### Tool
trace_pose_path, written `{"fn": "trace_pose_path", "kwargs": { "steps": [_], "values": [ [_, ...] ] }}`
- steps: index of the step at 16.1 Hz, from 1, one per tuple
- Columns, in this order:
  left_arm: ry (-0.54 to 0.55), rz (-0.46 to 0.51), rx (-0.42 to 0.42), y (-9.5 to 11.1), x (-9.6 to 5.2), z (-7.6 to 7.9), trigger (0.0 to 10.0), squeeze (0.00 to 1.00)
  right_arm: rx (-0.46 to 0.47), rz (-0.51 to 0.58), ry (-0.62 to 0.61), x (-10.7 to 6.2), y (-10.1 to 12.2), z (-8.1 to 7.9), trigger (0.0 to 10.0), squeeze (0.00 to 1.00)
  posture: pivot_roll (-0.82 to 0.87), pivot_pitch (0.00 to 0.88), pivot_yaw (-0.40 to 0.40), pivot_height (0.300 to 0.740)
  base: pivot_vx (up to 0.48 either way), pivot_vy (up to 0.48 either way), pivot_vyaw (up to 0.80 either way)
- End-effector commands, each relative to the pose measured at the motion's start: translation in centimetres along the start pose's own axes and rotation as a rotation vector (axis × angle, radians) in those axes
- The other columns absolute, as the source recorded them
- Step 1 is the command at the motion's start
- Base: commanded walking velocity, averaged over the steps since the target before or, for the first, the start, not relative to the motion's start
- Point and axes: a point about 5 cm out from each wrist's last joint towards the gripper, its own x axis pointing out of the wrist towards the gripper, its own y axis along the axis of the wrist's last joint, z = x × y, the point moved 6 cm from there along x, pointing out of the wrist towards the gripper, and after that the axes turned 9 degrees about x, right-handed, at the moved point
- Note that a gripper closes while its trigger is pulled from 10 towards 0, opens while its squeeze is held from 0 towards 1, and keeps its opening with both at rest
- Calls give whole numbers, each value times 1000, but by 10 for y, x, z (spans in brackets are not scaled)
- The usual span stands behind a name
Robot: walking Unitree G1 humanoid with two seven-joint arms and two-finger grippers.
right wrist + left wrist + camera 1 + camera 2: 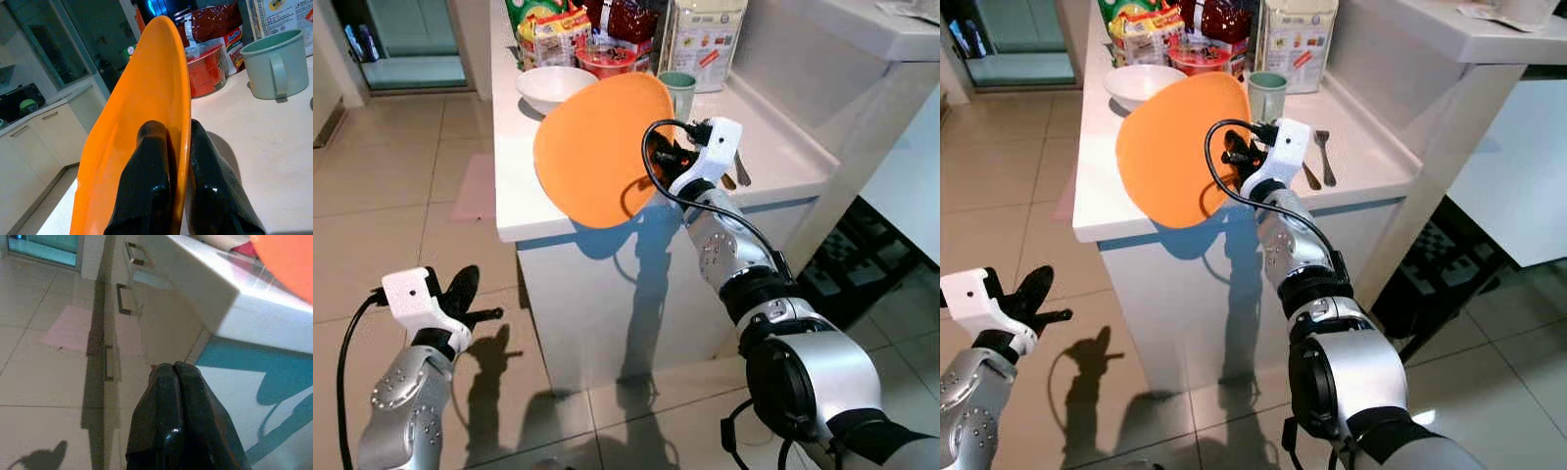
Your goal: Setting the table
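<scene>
My right gripper (658, 157) is shut on the rim of an orange plate (597, 147), one finger on each face, as the right wrist view shows (171, 129). The plate (146, 122) is tilted steeply on edge above the front part of the white counter (773, 157). Behind it on the counter are a white bowl (555, 86) and a pale green mug (677, 90). A fork (1324, 157) and a spoon (1310, 176) lie to the right of the gripper. My left gripper (470, 294) is held high over the floor at the left, fingers (166, 382) pressed together on nothing.
Food packages (607, 29) and a red tub (605, 59) crowd the counter's back. A taller white ledge (862, 29) rises at the right. Beige tiled floor (391, 196) lies left of the counter, with cabinet drawer handles (122, 298) along its side.
</scene>
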Motion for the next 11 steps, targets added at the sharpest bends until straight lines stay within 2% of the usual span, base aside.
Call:
{"fn": "trace_pose_path", "kwargs": {
  "steps": [1,4,8,11],
  "values": [
    [2,-13,18,-3,-1,-3,10000,0,-51,-115,-80,-13,-27,27,0,0,229,19,-47,740,0,0,0],
    [-16,-20,-4,-7,-5,-8,10000,0,-55,-109,-97,-15,-25,34,0,0,222,27,-42,740,0,0,0],
    [-43,-23,-6,-10,-7,-3,10000,0,-55,-111,-103,-16,-27,35,0,0,223,27,-39,740,0,0,0],
    [-42,-24,-1,-7,-1,2,10000,0,-52,-118,-95,-16,-31,32,0,0,228,26,-41,740,0,0,0]
  ]
}}
